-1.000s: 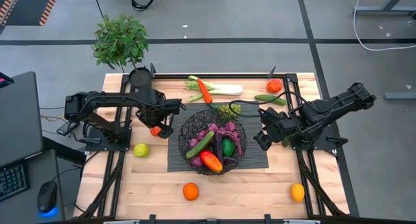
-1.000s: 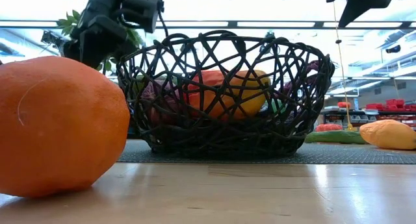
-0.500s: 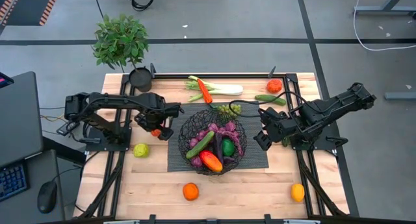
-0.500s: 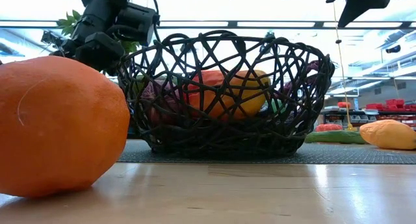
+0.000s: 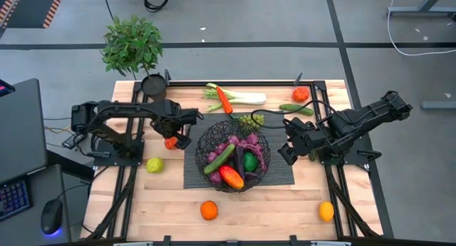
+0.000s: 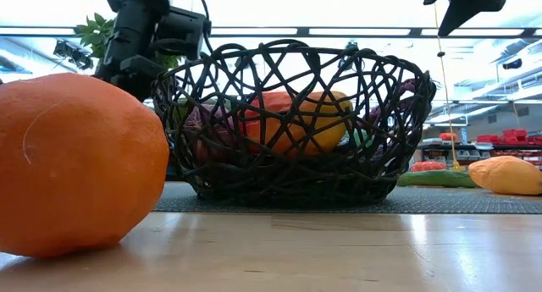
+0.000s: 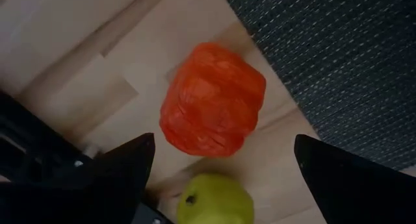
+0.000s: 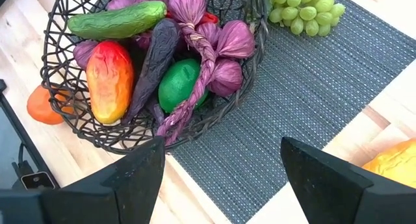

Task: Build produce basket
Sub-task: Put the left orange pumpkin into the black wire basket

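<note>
Red pepper (image 5: 169, 142) on the high view now lies right under the left gripper (image 5: 176, 137), which has swung in beside the basket (image 5: 231, 158). Its wrist view shows fingers spread wide either side, nothing gripped, so a pickup looks imminent. The right gripper (image 5: 288, 150) waits open.

No legible text or labels anywhere

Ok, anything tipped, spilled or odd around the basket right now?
Nothing stands out. The basket sits upright on the dark mat, its produce inside. The loose pieces lie separately on the table, unspilled. The left hand hovers open over a red pepper.
</note>
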Controlling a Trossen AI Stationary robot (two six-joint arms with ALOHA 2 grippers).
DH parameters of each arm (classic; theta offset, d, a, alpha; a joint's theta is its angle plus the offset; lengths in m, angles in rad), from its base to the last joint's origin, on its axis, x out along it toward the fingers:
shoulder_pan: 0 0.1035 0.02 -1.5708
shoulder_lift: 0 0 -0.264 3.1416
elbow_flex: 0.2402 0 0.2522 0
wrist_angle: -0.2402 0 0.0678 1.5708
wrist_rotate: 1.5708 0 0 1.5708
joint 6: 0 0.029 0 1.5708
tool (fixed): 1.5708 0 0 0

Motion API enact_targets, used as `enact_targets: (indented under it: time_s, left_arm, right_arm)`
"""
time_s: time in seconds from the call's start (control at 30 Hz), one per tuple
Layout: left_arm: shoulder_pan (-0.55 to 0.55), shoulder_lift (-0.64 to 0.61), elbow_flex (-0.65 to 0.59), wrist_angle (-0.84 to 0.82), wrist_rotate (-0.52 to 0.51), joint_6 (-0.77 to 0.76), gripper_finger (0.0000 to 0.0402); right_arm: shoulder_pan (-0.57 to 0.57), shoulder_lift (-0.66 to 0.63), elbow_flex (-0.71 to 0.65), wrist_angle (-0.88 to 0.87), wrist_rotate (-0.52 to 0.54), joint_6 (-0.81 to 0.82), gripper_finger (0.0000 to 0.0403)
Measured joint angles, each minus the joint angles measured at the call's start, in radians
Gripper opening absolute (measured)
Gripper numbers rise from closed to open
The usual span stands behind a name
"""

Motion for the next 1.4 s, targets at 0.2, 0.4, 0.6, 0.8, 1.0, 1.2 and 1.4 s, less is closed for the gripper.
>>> enact_targets:
  time_s: [0.2, 0.4, 0.6, 0.8, 1.0, 1.2, 1.4]
  left_arm:
    - [0.026, 0.005, 0.000, 0.000, 0.016, 0.094, 0.0378]
    - [0.032, 0.005, 0.000, 0.016, 0.017, 0.146, 0.0378]
    - [0.045, 0.006, -0.085, 0.026, 0.025, 0.195, 0.0378]
    - [0.032, 0.006, -0.181, 0.093, 0.055, 0.185, 0.0378]
    - [0.004, 0.006, -0.222, 0.183, 0.024, 0.143, 0.0378]
    - [0.000, 0.006, -0.270, 0.218, 0.008, 0.087, 0.0357]
    - [0.000, 0.006, -0.282, 0.247, -0.011, 0.016, 0.0280]
  right_arm:
    - [0.000, 0.000, 0.000, 0.000, 0.000, 0.000, 0.0308]
    - [0.000, 0.000, 0.000, 0.000, 0.000, -0.001, 0.0308]
    - [0.000, 0.000, 0.000, -0.001, 0.000, -0.011, 0.0308]
    - [0.000, 0.000, 0.000, 0.000, -0.001, -0.008, 0.0308]
    - [0.000, 0.000, 0.000, 0.000, -0.010, -0.009, 0.0308]
    - [0.000, 0.000, 0.000, 0.000, -0.011, -0.010, 0.0308]
    - [0.000, 0.000, 0.000, 0.000, 0.020, -0.009, 0.0308]
